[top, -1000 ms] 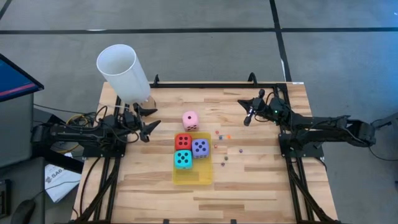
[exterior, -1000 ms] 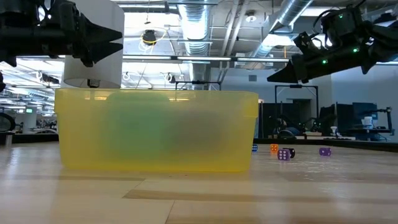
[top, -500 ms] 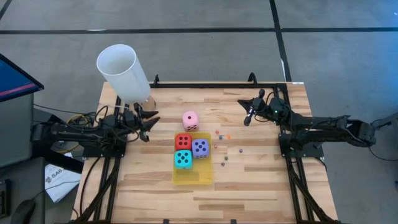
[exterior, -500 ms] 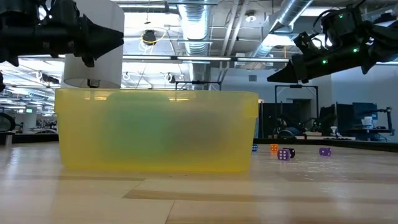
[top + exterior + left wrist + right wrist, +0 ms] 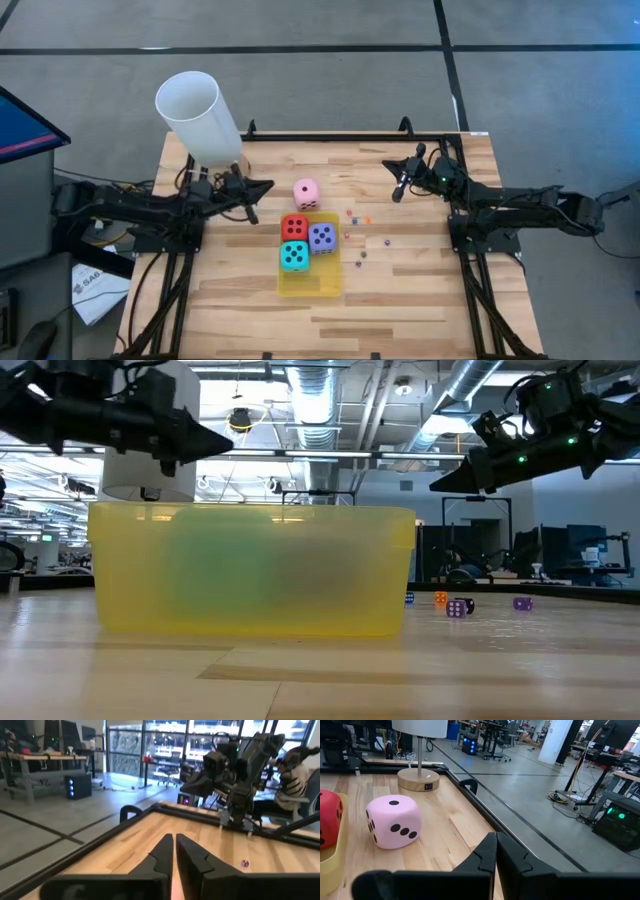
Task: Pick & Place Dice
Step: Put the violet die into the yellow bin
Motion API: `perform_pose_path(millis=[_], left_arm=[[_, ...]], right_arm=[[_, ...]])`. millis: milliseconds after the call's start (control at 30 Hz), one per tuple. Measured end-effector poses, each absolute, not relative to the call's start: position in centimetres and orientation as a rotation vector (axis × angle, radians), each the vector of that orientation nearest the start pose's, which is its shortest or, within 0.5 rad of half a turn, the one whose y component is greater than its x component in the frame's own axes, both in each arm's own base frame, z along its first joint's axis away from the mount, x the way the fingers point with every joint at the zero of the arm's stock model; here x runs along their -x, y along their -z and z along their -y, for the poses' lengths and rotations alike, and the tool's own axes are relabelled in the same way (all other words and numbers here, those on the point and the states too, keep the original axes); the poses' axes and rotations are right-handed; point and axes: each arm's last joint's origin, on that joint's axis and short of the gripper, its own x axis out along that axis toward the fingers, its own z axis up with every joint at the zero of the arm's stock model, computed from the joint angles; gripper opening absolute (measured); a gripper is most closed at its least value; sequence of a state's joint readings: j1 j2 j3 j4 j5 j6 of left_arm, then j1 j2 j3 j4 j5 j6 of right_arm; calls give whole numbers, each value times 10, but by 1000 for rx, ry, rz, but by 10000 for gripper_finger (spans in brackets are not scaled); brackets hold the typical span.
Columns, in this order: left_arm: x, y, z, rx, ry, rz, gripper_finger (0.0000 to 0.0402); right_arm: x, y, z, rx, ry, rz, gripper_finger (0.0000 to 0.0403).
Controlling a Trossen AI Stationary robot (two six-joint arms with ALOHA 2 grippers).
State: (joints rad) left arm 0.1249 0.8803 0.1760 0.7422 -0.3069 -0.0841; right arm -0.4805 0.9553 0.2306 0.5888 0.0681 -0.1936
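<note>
I see the left end effector [image 5: 262, 187] fully closed, gripping nothing, above the table [image 5: 420, 290], tips toward the pink die [image 5: 306, 192] just beside it. Red die [image 5: 294, 227], purple die [image 5: 321, 237] and cyan die [image 5: 294, 256] sit in the yellow tray [image 5: 318, 282]. Right end effector [image 5: 399, 189] closed, empty, well apart from them; tiny dice [image 5: 361, 236] lie between.

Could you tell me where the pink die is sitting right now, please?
In the high view, the pink die sits on the bare table, outside the yellow tray, just behind the red die and right of the shut left claw.
</note>
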Motion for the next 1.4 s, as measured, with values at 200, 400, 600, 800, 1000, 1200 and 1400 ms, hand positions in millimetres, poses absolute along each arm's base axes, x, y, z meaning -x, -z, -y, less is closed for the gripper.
perform_pose_path(millis=[200,400,600,800,1000,1200,1400], left_arm=[[-195,-202,-33,81,-432,-3,5],[-217,-207,-36,78,-433,-29,1],[-238,-209,-39,72,-436,-122,1],[-254,-211,-41,116,-445,-250,1],[-267,-216,-39,180,-356,-311,1],[-274,-219,-39,177,-322,-312,1],[-274,-222,-36,186,-313,-300,1]], right_arm=[[-165,-189,88,160,533,-187,6],[-165,-189,88,160,533,-187,6],[-164,-188,88,160,533,-187,6],[-165,-189,88,160,533,-187,6],[-165,-189,88,160,532,-187,6],[-165,-188,88,160,532,-187,6],[-165,-189,88,160,532,-187,6]])
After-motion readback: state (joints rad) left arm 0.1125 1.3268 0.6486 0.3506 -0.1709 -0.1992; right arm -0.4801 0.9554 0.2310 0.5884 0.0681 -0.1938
